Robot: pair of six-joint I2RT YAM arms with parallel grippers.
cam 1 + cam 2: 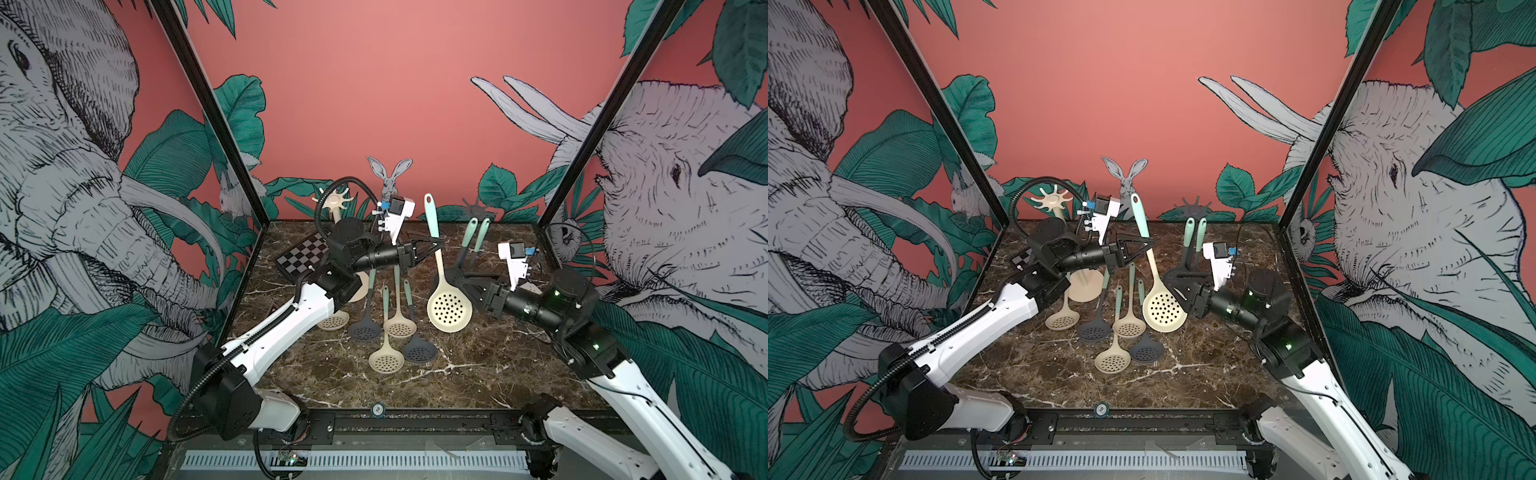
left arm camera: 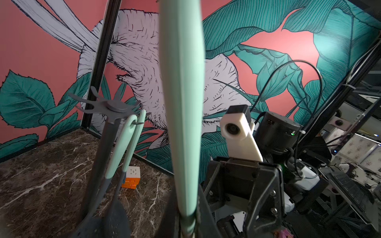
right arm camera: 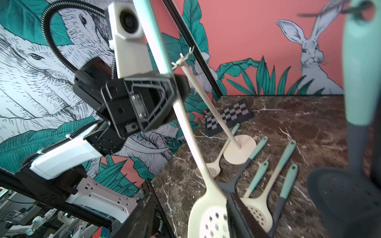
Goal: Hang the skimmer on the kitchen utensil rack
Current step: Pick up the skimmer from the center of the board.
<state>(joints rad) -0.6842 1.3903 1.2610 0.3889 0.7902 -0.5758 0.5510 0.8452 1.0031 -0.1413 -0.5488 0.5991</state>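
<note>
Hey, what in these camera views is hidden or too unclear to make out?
- Grey rack base: both top views, lost behind the dark right gripper.
- Large cream skimmer handle tip: left wrist view, cut off by the top edge.
- Chessboard: both top views, partly covered by the left arm.
- Whether the right jaws touch the skimmer's bowl: right wrist view, blurred and cut off at the bottom edge.

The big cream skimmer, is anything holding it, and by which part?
The left gripper holds the big cream skimmer by its handle, where the teal grip meets the cream shaft. The right gripper sits beside the bowl, jaws open.
</note>
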